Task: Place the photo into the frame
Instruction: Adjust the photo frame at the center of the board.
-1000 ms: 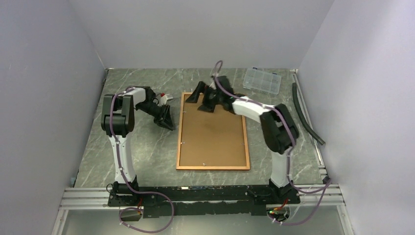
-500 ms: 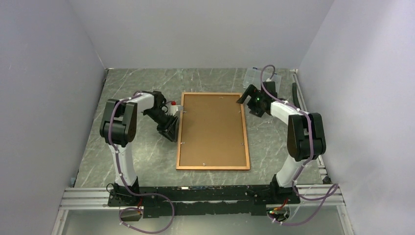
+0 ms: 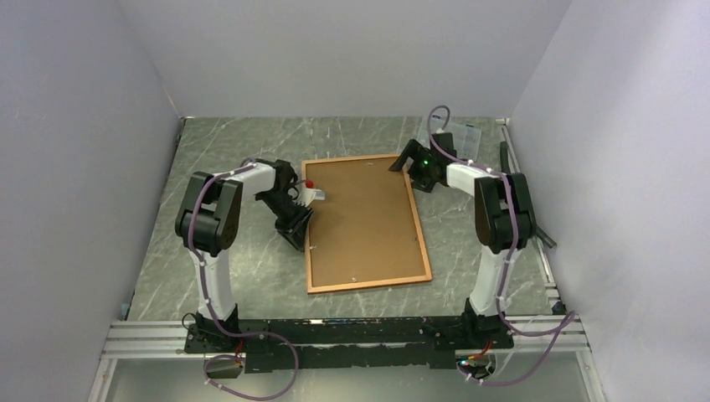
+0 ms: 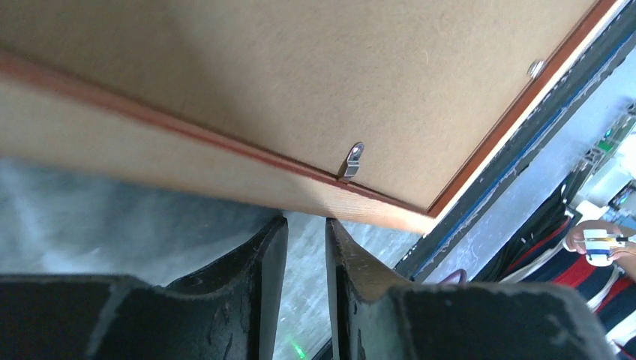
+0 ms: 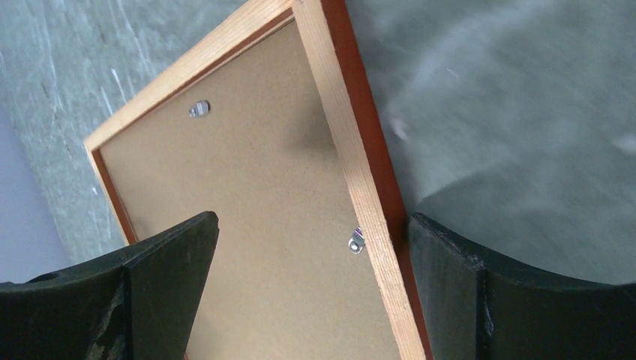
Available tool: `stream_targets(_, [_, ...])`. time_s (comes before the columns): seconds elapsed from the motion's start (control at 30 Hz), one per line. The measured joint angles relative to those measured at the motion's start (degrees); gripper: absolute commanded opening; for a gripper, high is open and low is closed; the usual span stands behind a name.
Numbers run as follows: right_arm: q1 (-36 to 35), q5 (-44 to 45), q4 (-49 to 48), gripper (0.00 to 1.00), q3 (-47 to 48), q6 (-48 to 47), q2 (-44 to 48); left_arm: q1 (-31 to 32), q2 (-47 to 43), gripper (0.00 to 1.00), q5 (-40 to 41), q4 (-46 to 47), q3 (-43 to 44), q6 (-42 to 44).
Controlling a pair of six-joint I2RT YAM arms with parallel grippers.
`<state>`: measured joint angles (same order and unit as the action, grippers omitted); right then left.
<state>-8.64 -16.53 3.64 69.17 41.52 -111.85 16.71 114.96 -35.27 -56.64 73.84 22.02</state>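
The frame [image 3: 368,286] lies back side up in the middle of the table, slightly turned, with a brown backing board [image 3: 364,218] in it held by small metal tabs [image 4: 352,160]. The photo is hidden. My left gripper [image 3: 297,226] is low at the frame's left rail [image 4: 187,161]. Its tips [image 4: 306,221] are just under that edge, a narrow gap apart, with only table showing between them. My right gripper [image 3: 408,159] is wide open at the far right corner and straddles the right rail [image 5: 352,165]. One finger [image 5: 172,255] is over the board, the other [image 5: 450,262] outside the rail.
A small clear plastic compartment box [image 3: 459,134] sits at the back right, behind the right arm. A black hose [image 3: 526,205] runs along the right wall. Grey walls close in the left, back and right sides.
The frame has turned slightly counter-clockwise. My left gripper moved nearer, onto its left edge. My right gripper swung from mid-back out right, then back left to the far right corner.
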Motion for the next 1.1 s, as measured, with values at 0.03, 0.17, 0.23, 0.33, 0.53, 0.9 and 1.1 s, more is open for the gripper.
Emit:
stream_targets(0.03, [-0.7, 0.07, -0.04, 1.0, 1.79, -0.02, -1.29, 0.63, 0.02, 0.32, 0.2, -0.39, 0.0, 0.02])
stream_targets(0.17, [-4.7, 0.28, 0.85, 1.0, 12.59, -0.22, -8.66, 4.46, 0.85, 0.33, 0.35, -2.95, 0.37, 0.92])
stream_targets(0.23, [-6.91, 0.39, 1.01, 1.0, 18.58, -0.79, -12.55, 6.95, 1.7, 0.34, 0.15, -5.05, 0.9, 1.05])
stream_targets(0.33, [-9.73, -0.26, 2.03, 1.0, 26.14, -1.73, -17.31, 10.58, 2.75, 0.37, -1.42, -7.85, 1.46, 1.36])
stream_targets(0.53, [-12.61, -1.42, 7.48, 1.0, 32.17, -4.22, -19.71, 14.47, 3.39, 0.45, -4.96, -12.0, 3.72, 4.22])
stream_targets(0.9, [-3.98, 0.48, 11.76, 1.0, 17.18, -4.87, -0.92, 4.98, -1.01, 0.5, -3.28, -19.15, 13.73, 10.34])
stream_targets(1.1, [-4.74, 1.46, 12.09, 1.0, -4.13, -1.9, 20.92, -10.67, 7.08, 0.5, -1.73, -16.63, 38.82, 5.11])
